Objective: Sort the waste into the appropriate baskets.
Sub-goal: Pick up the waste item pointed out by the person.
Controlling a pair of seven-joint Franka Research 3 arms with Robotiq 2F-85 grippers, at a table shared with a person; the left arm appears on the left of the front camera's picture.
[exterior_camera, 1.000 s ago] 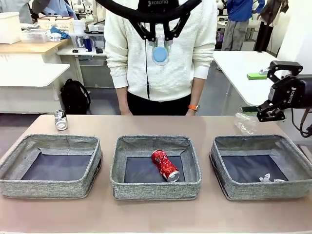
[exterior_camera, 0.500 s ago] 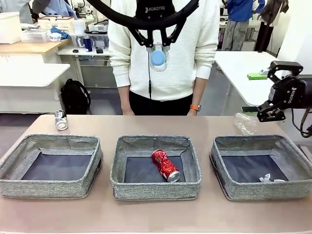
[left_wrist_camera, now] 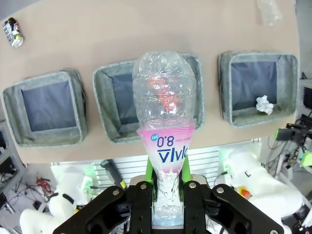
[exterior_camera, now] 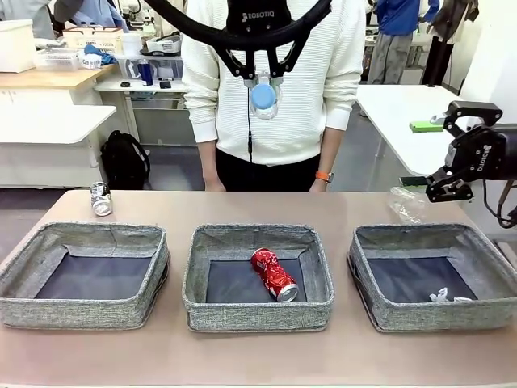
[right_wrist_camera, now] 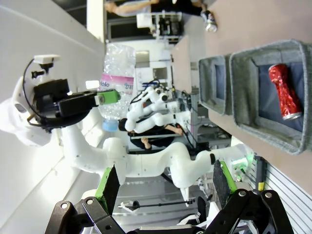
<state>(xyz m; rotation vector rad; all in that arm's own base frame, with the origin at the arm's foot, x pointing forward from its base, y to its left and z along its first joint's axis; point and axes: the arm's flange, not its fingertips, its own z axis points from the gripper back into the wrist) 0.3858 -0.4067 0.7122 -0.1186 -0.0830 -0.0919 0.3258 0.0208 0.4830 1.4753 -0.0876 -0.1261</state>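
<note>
High above the middle basket (exterior_camera: 258, 315), my left gripper (exterior_camera: 262, 71) is shut on the clear plastic bottle with the pink label (left_wrist_camera: 165, 146), blue cap (exterior_camera: 263, 96) towards the camera. A red can (exterior_camera: 273, 274) lies in that basket. The left basket (exterior_camera: 81, 314) holds nothing. In the right basket (exterior_camera: 440, 317) lies a small white scrap (exterior_camera: 443, 296). A dark can (exterior_camera: 100, 199) lies on the table behind the left basket. A clear label-less bottle (exterior_camera: 406, 204) lies behind the right basket. Above that bottle my right gripper (exterior_camera: 436, 149) hangs open, holding nothing.
A person in a white sweater (exterior_camera: 271, 89) stands at the table's far edge, right behind the raised bottle. A white side table (exterior_camera: 404, 113) stands at the right. Bare tabletop runs in front of the baskets.
The left gripper and its bottle have drifted very slightly. The person has shifted a little. The right arm has not moved.
</note>
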